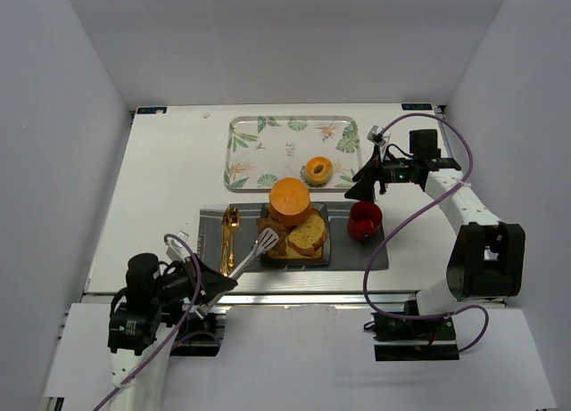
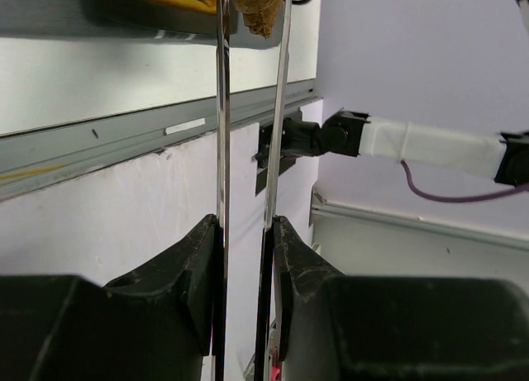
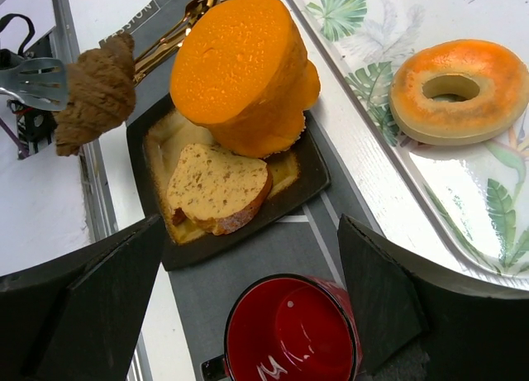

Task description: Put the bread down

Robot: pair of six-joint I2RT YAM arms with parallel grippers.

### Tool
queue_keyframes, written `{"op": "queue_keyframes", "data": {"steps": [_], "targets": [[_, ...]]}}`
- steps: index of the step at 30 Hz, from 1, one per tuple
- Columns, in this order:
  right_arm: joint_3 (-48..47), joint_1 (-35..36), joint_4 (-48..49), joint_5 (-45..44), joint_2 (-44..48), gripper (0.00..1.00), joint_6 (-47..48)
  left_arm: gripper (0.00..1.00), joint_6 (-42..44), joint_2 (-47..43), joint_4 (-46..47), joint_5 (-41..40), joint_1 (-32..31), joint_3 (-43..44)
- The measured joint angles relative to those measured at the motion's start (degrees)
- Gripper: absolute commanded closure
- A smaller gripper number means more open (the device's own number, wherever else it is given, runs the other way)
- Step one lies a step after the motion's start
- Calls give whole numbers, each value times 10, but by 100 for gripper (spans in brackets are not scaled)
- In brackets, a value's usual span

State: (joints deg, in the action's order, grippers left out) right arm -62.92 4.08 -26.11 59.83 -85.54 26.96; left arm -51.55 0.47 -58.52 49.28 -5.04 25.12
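The bread (image 3: 216,187), an oval tan slice with a brown crust, lies on the dark square plate (image 3: 248,232) beside a tall orange cake (image 3: 240,71); in the top view the bread (image 1: 308,234) is at the plate's right. My left gripper (image 2: 246,240) is shut on metal tongs (image 2: 221,133). The tongs' tips (image 1: 264,242) hold a brown pastry (image 3: 99,92) over the plate's left edge. My right gripper (image 3: 256,298) is open and empty above a red mug (image 3: 289,331), just right of the plate.
A donut (image 1: 318,170) lies on a leaf-patterned tray (image 1: 268,152) at the back. A gold spoon (image 1: 230,228) lies on the grey mat (image 1: 375,255) left of the plate. The red mug (image 1: 365,220) stands on the mat to the right.
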Motion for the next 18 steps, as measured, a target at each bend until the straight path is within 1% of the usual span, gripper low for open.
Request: {"op": "queue_keyframes", "data": {"steps": [4,9,12,13,16,17,18], "targets": [[0,0,0,0,0,11,3,100,4,28,-9,-16,0,-3],[-1,0,-2,0,0,11,5,100,35,109,-3,-28,0,-8],[-1,0,-2,1,0,11,5,95,57,155,7,-32,0,-14],[-1,0,-2,1,0,11,5,85,65,169,11,-31,0,-14],[-1,0,-2,1,0,11,5,69,84,195,26,-28,0,-14],[-1,0,-2,1,0,11,5,60,89,201,31,-27,0,-14],[-1,0,-2,1,0,11,5,56,94,206,36,-27,0,-14]]}}
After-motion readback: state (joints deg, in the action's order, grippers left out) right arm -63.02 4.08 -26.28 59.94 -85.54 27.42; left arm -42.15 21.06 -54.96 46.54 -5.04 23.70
